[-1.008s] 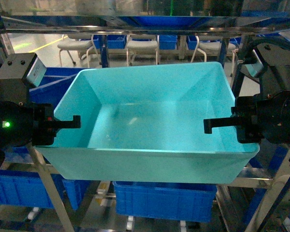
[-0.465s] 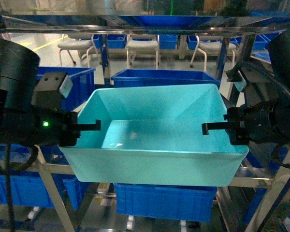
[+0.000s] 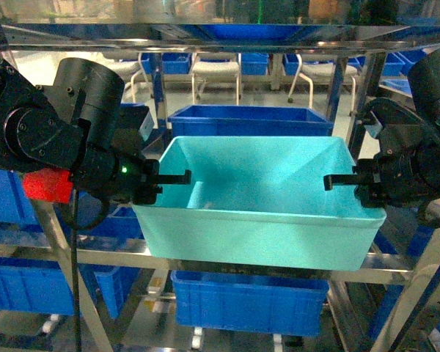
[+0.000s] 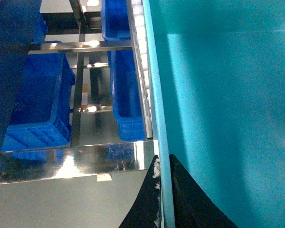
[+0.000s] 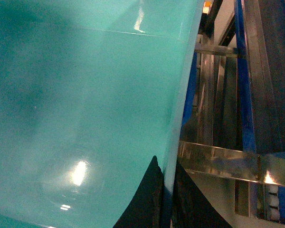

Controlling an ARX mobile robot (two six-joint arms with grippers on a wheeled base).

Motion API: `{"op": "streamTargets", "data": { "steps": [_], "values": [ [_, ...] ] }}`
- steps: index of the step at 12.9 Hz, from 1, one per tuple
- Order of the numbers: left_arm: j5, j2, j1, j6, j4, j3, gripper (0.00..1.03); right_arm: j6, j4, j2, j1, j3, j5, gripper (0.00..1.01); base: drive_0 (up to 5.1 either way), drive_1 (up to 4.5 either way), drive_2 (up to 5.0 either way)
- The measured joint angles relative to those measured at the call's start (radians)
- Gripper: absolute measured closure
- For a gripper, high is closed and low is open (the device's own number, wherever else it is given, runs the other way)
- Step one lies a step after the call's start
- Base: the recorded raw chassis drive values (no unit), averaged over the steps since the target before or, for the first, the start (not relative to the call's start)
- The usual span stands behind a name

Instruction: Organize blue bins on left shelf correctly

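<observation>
The light turquoise blue bin [image 3: 257, 227] sits level on the middle shelf, its front wall just above the steel front rail [image 3: 95, 257]. My left gripper [image 3: 182, 177] is shut on the bin's left rim, one finger inside and one outside. My right gripper [image 3: 330, 181] is shut on the right rim in the same way. In the left wrist view the black fingers pinch the thin rim of the bin [image 4: 218, 95] at the left gripper [image 4: 164, 159], with a white roller track [image 4: 141, 71] alongside. The right wrist view shows the right gripper [image 5: 165, 164] clamped on the bin [image 5: 85, 95].
A royal-blue crate [image 3: 249, 121] stands right behind the bin on the same tier. More blue crates sit on the tier below [image 3: 249, 301] and at the lower left [image 3: 29, 286]. An upper steel rail [image 3: 220, 40] runs overhead. Chairs [image 3: 214, 73] stand in the background.
The bin has gone away from the camera, deeper into the shelf tier, and slightly right. Both arms travelled with it; the left arm swung well in from the left.
</observation>
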State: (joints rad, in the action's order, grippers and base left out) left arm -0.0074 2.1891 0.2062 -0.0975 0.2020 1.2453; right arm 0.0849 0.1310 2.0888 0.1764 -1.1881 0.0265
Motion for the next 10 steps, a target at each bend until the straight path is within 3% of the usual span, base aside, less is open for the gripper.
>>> {"op": "streamTargets", "data": {
  "steps": [4, 8, 10],
  "values": [
    [0.002, 0.0, 0.0, 0.0, 0.0, 0.0, 1.01, 0.001, -0.002, 0.0, 0.0, -0.002, 0.004, 0.99, 0.0, 0.0, 0.0],
    [0.001, 0.064, -0.051, 0.0, -0.061, 0.101, 1.01, -0.013, -0.071, 0.135, 0.045, -0.192, 0.008, 0.99, 0.0, 0.0, 0.0],
    [0.008, 0.117, -0.041, 0.011, -0.084, 0.171, 1.01, -0.023, -0.098, 0.177, 0.041, -0.237, -0.032, 0.99, 0.0, 0.0, 0.0]
  ]
}}
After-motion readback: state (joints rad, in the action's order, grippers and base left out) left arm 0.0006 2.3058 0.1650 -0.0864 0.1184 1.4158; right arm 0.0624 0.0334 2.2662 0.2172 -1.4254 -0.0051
